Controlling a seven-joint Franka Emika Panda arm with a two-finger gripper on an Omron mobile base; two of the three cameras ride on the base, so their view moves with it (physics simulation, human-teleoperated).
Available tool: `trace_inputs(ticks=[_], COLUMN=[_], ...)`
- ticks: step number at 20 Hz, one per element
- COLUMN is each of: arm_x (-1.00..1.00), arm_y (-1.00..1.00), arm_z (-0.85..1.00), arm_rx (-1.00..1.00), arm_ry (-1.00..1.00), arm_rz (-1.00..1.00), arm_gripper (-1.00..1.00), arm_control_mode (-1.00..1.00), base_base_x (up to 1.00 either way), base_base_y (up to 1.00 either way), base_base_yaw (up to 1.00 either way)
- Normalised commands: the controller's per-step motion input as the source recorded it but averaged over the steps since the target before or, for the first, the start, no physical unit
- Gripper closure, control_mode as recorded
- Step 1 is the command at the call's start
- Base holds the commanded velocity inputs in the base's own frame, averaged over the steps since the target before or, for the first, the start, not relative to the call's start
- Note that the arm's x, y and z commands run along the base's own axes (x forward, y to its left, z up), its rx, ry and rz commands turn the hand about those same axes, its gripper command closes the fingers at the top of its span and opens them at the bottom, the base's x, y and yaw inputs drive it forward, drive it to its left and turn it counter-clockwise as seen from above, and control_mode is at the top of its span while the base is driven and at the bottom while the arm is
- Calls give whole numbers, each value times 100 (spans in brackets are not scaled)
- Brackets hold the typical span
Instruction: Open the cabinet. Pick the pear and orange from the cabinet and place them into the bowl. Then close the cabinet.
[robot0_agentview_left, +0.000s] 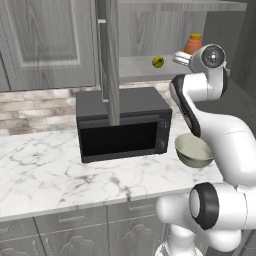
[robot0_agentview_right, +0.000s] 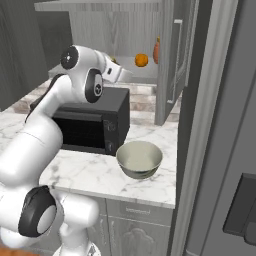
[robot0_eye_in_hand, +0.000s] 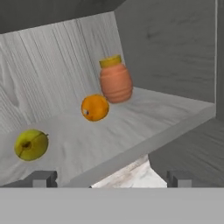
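Marble tabletop (robot0_agentview_left: 45, 165) runs along the kitchen wall, carrying a black microwave (robot0_agentview_left: 122, 125) and, just to its right, the bowl (robot0_agentview_left: 193, 150), which sits empty, near the front edge and below the shelf, a handy drop spot for fruit lifted from above. Over them the cabinet (robot0_agentview_left: 50, 45) stands with its doors swung out, one door edge hanging in front of the microwave in the left base view, so the opening step looks done and the picking has not begun.

On the inner shelf (robot0_eye_in_hand: 131, 118), seen from the hand, the pear (robot0_eye_in_hand: 31, 144) lies at the left near the shelf's front edge, the orange (robot0_eye_in_hand: 95, 107) sits further in and apart from it, and a terracotta jar (robot0_eye_in_hand: 115, 79) stands upright behind the orange, close to the back corner.

Raised high, the arm bends at the elbow above the microwave and points its wrist at the shelf. The gripper (robot0_eye_in_hand: 109, 177) is released, its tips spread wide with nothing between them, short of the shelf lip and aimed roughly at the orange.
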Motion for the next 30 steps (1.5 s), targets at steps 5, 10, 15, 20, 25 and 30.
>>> trace_inputs(ticks=[5,10,15,20,25,30], arm_x=[50,30,6,8,34,54], arm_y=[-2,-15,-24,-3,-10,-6], arm_z=[0,13,4,0,0,0], arm_rx=[1,5,2,0,0,0], arm_ry=[7,17,6,0,0,0], arm_rz=[0,0,1,0,0,0], arm_gripper=[-100,-100,-100,-100,-100,-100], arm_control_mode=[-100,-100,-100,-100,-100,-100], base_base_x=[0,0,0,0,0,0], base_base_y=[0,0,0,0,0,0], base_base_yaw=[0,0,0,0,0,0])
